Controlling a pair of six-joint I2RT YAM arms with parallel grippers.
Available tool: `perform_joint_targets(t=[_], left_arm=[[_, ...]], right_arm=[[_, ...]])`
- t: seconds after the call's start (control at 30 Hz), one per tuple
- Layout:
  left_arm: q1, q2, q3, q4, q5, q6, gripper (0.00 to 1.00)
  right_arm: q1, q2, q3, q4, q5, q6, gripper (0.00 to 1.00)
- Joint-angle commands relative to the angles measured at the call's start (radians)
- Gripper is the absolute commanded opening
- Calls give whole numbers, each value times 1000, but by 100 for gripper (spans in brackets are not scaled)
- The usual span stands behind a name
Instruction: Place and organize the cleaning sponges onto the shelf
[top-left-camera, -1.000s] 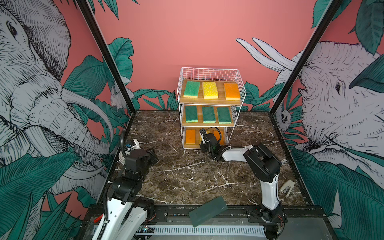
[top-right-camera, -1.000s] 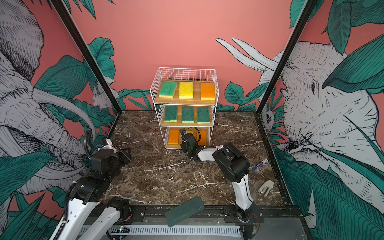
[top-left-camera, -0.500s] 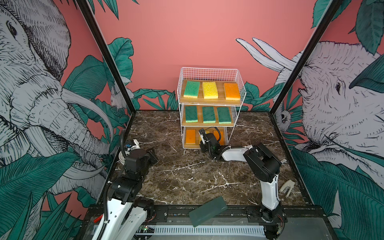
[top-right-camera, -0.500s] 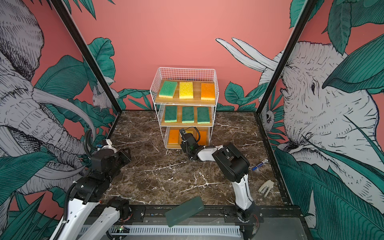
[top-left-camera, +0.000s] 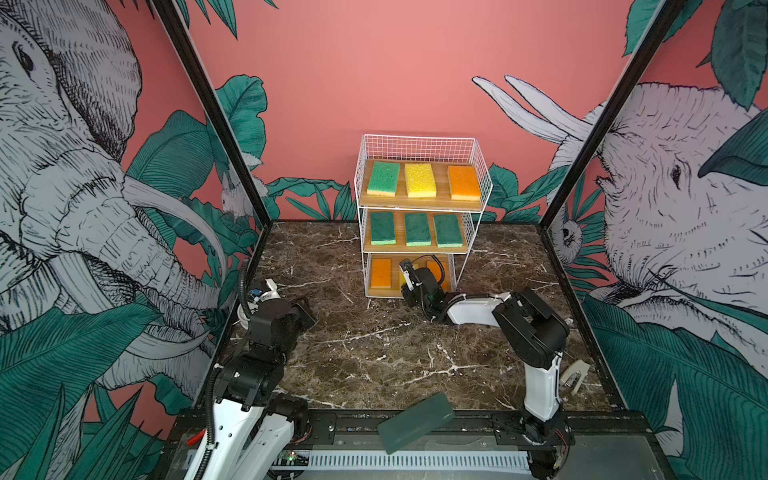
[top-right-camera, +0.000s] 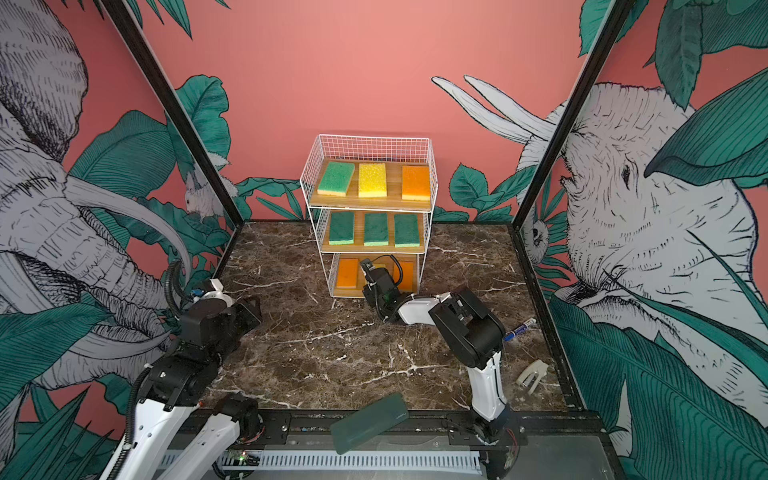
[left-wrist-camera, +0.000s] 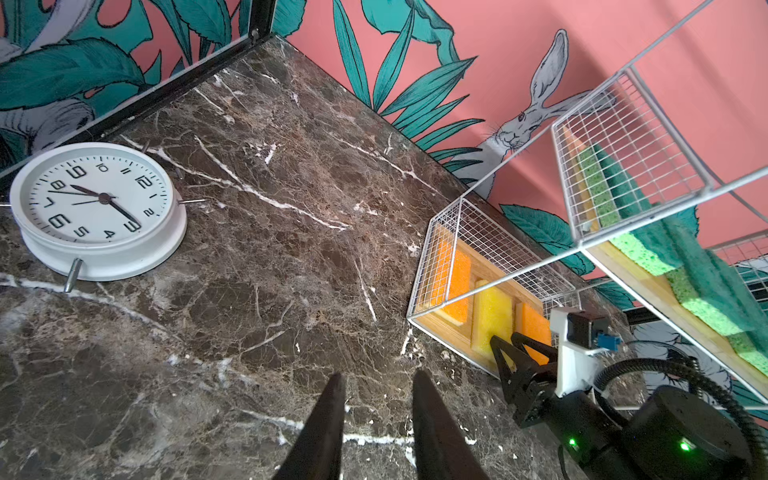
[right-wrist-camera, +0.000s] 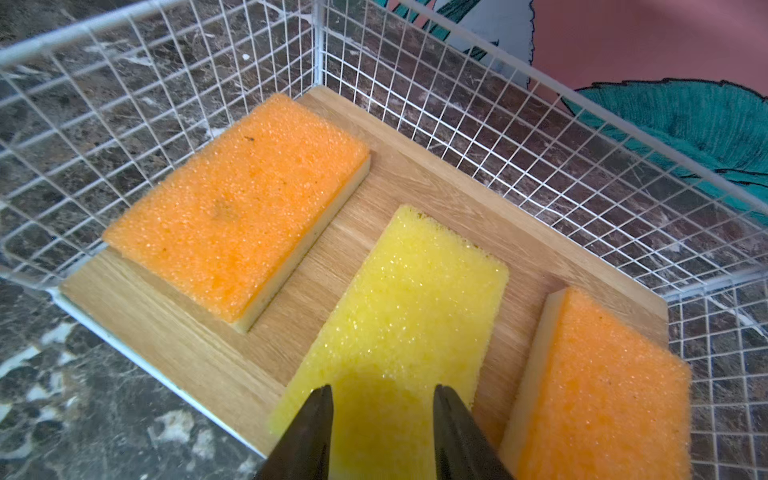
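All nine sponges (top-left-camera: 383, 178) on shelf (top-left-camera: 419, 143), 3 per tier – task looks approx. done.
R gripper (right-wrist-camera: 383, 390) jaws spread over yellow sponge (right-wrist-camera: 399, 299), mid bottom board (right-wrist-camera: 174, 332); L gripper (left-wrist-camera: 379, 374) jaws spread, empty. You only need to back out.

Bright even light, top views bowed at edges, yellow sponge (right-wrist-camera: 395, 332) shadowed, perhaps slightly soft.

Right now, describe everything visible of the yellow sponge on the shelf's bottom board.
The yellow sponge is a rectangular block of coarse, porous foam, yellow all over what shows. It lies flat on the bottom wooden board, slightly askew, between two orange sponges, touching neither. The open right hand is over its near end; whether they touch is unclear.
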Motion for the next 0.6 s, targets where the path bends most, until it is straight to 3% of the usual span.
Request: perform_joint_targets(t=[0.0, 0.37, 0.57], left_arm=[[5, -2, 9, -10, -2, -6, 30], [5, -15, 23, -41, -13, -11, 30], [5, -16, 22, -40, -5, -17, 30]], right_arm=[[6, -33, 2, 40, 9, -24, 45], [6, -29, 26, 33, 3, -12, 45], [7, -42, 9, 10, 3, 24, 35]])
